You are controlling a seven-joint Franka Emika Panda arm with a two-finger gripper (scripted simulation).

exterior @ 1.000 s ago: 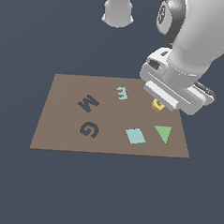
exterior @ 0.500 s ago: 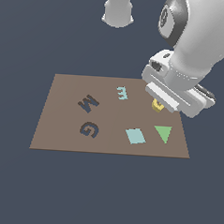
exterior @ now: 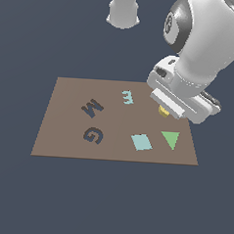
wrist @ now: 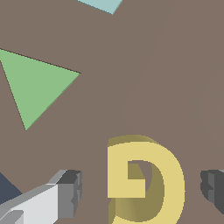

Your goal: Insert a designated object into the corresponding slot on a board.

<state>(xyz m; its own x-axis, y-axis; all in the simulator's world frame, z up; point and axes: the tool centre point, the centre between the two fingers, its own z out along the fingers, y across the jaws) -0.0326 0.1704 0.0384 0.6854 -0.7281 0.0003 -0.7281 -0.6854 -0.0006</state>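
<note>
Brown board (exterior: 64,135) carries the yellow G (wrist: 146,179), lying flat between the gripper's (wrist: 142,188) wide-spread fingers (wrist: 70,192), seemingly untouched.

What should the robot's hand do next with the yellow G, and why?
Probably close. In the wrist view the hand is open, one of its fingers on each side of the yellow G and gaps left. The G lies on the board, far from the G slot.
</note>
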